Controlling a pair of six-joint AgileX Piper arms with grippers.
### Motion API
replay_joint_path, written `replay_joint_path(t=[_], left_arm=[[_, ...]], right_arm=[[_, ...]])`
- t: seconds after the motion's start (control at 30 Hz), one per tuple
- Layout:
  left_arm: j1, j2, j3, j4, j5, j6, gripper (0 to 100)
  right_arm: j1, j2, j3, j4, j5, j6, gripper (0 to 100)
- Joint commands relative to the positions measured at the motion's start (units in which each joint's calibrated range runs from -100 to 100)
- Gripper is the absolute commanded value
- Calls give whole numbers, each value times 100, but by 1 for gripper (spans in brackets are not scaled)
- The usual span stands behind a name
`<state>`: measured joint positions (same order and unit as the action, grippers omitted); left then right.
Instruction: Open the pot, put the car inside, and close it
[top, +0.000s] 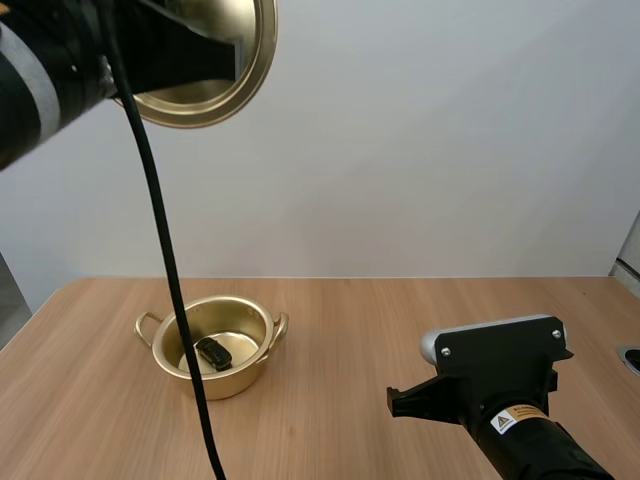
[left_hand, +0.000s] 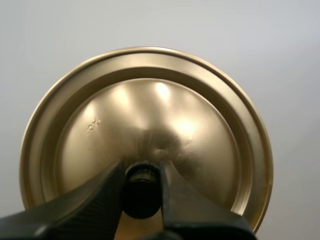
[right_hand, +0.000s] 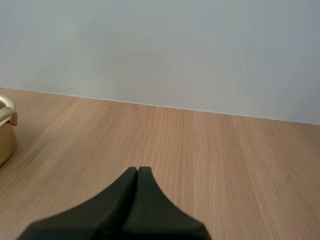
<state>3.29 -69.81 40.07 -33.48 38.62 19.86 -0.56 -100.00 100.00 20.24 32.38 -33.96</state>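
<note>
Pot (top: 236, 378): gold, two-handled, stands upright and open on the wooden table (top: 400, 320). In the high view it is at the table's 9 o'clock side. Its handles sit at 9 and 3 o'clock on the rim.

Car (top: 213, 353): small and dark, lies flat on the pot's floor near the middle. Long axis runs from about 10 o'clock to 4 o'clock in the high view. Which end is the front cannot be told.

Lid (top: 205, 103): gold disc, off the pot and held high in the air, at about 12 o'clock from the pot in the high view and well apart from it. It hangs on edge, its face close to upright. The knobbed side faces the left wrist camera.

Knob (left_hand: 141, 192): black, at the lid's centre, its axis pointing back toward the gripper that holds it.

Left gripper (left_hand: 141, 170): clamped on the knob, one finger pressed against each side of it. The lid hangs from this grip alone.

Right gripper (right_hand: 137, 172): fingers pressed together into one dark wedge, holding nothing. It sits low over bare table. One pot (right_hand: 6, 135) handle shows well apart from its tips.

Right arm (top: 495, 375): at about 4 o'clock from the pot in the high view, well apart from it.
</note>
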Motion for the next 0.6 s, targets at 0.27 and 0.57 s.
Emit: replay_joint_path(t=[0.27,0.57], left_arm=[[-5,24,1986,280,-474,364,0],[-5,973,2229,399,241,677,0]], right_arm=[[-27,0,0,8,-1,3,0],[-41,0,0,8,-1,3,0]])
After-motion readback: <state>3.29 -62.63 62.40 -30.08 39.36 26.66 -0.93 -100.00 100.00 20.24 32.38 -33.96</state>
